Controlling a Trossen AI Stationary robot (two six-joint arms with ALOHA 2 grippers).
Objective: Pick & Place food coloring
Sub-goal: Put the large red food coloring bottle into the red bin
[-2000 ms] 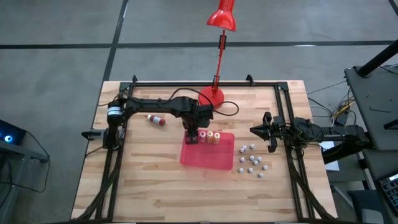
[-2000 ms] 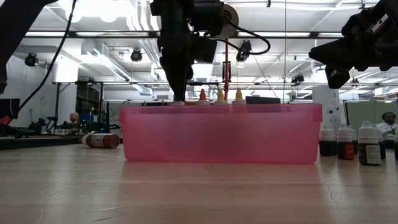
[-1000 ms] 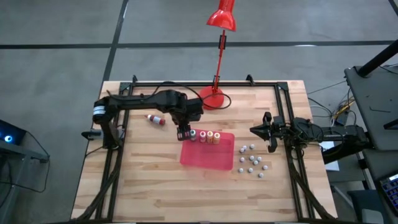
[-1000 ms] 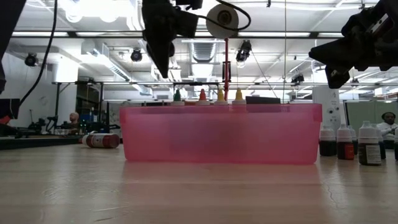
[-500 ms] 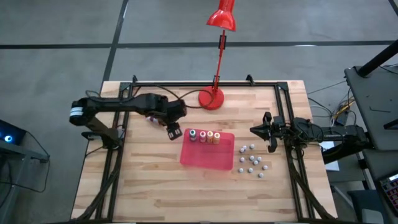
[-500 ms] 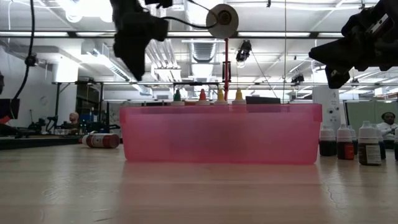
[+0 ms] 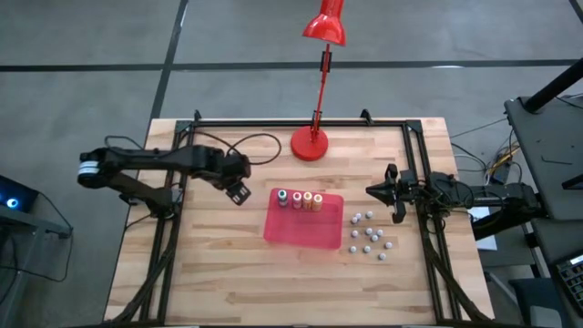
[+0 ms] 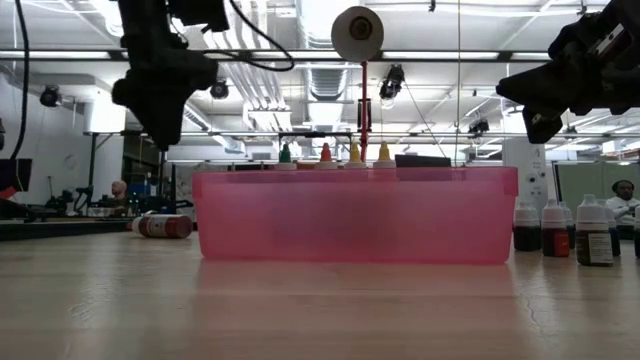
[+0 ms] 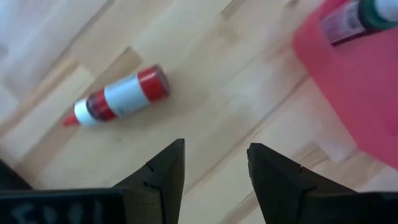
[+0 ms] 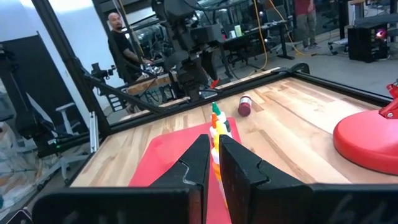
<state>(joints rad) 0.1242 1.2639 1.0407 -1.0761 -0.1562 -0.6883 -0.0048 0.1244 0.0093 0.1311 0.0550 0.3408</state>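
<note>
While its fingers are standing apart and empty, the left gripper (image 9: 211, 171) is hovering above the last food coloring bottle (image 9: 118, 96), which is lying on its side on the table (image 7: 219, 273). Beyond, four bottles (image 7: 300, 199) are standing in the red tray (image 7: 305, 232). Farther right, the right gripper (image 7: 393, 205) is waiting with fingers together.

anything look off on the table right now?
One red-capped food coloring bottle lies on its side on the bare wood, outside the red tray, while four bottles stand upright in a row inside it. The open left gripper hovers near the fallen one.
</note>
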